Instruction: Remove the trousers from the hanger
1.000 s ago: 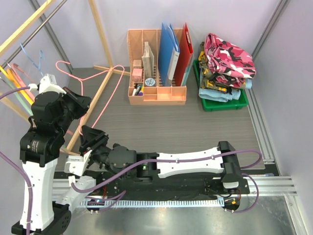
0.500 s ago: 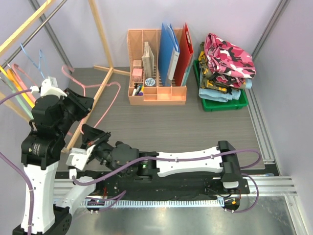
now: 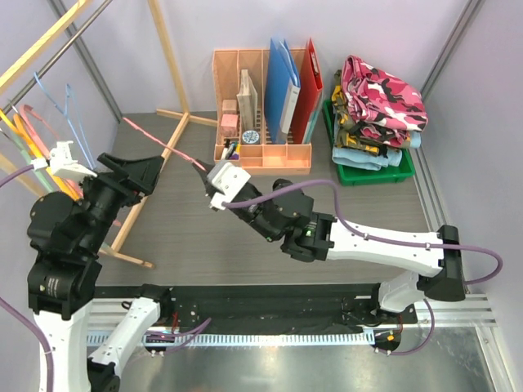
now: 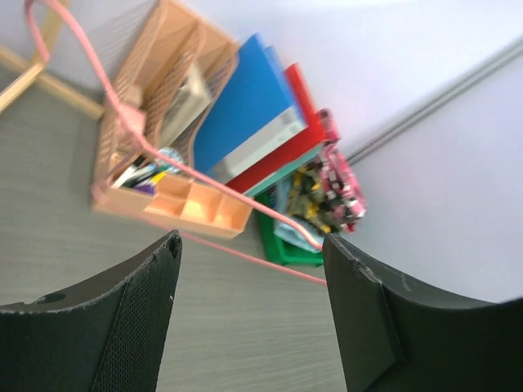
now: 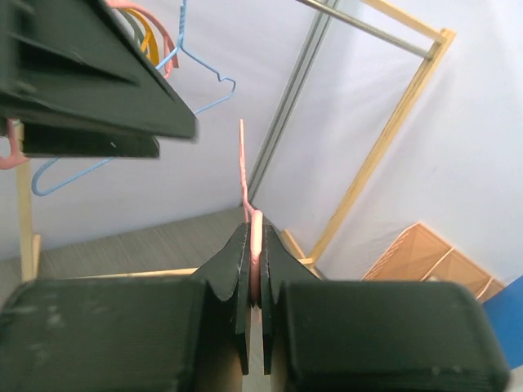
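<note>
The trousers [image 3: 382, 98] lie folded in a stack at the back right, pink camouflage on top, olive and light blue below; they also show blurred in the left wrist view as the trousers [image 4: 331, 188]. A bare pink wire hanger [image 3: 159, 141] hangs in the air over the left of the table. My right gripper [image 3: 201, 167] is shut on one end of it, and the right wrist view shows the pink hanger [image 5: 256, 233] pinched between the jaws of the right gripper [image 5: 255, 237]. My left gripper [image 3: 151, 174] stands open just left of the hanger, not touching it; the left gripper [image 4: 249, 245] has nothing between its fingers.
A green tray [image 3: 368, 175] holds the stack. An orange desk organizer [image 3: 261, 159] with blue and red folders stands at the back centre. A wooden rack frame [image 3: 167, 49] rises at the left, with several coloured hangers [image 3: 33, 139] on its rail.
The left gripper opened and let go of the pink hanger. The right gripper shut on it and swung it up and to the right, away from the left arm.
</note>
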Robot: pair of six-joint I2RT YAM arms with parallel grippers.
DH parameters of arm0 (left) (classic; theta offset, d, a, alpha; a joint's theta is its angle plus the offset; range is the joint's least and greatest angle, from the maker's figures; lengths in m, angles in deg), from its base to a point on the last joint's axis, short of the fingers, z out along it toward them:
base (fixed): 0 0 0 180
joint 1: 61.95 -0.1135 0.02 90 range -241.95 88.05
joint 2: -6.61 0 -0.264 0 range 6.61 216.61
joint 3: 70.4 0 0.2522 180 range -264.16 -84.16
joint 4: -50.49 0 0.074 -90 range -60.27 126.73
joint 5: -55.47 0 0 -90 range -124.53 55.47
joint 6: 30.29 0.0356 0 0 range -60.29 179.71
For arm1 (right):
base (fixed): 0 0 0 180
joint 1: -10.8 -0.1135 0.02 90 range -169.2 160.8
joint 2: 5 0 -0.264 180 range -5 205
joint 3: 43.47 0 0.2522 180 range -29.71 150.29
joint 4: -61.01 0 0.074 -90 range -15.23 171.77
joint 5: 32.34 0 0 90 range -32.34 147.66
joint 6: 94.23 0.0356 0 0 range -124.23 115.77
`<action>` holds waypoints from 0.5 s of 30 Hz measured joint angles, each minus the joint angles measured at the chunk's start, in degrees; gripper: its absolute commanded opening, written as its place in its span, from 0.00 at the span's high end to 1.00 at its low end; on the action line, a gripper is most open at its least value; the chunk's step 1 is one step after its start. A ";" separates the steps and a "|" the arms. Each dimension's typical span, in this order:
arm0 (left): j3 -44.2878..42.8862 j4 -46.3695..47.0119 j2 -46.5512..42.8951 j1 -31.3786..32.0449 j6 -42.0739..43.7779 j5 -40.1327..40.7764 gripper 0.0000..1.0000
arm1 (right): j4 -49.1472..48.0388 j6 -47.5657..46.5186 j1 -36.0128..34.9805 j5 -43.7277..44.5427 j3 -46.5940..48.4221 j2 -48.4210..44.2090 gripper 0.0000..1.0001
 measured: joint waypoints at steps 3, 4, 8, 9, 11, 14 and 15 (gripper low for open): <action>1.20 5.38 -3.04 0.00 -1.25 -2.89 0.35 | -0.04 5.16 2.99 -2.05 -1.88 -1.73 0.99; 1.70 7.02 -4.17 0.00 -1.55 -3.67 0.35 | -0.22 7.45 4.35 -2.67 -2.23 -1.97 0.99; 3.26 15.37 -11.15 0.04 -3.10 -5.33 0.35 | -0.90 18.10 9.66 -3.74 -2.47 -1.90 0.99; 3.10 17.18 -12.81 0.04 -3.17 -5.40 0.35 | -1.33 21.51 12.15 -4.11 -2.34 -1.77 0.99; 1.95 19.41 -15.69 0.04 -2.99 -5.38 0.35 | -2.34 27.98 14.95 -4.48 -1.25 -0.98 0.99; -0.94 20.59 -18.99 0.04 -2.64 -5.25 0.34 | -3.96 37.29 18.29 -5.01 1.88 1.22 0.99; -1.53 20.55 -19.82 0.04 -2.54 -5.27 0.33 | -4.76 40.15 19.10 -5.18 2.99 2.05 0.99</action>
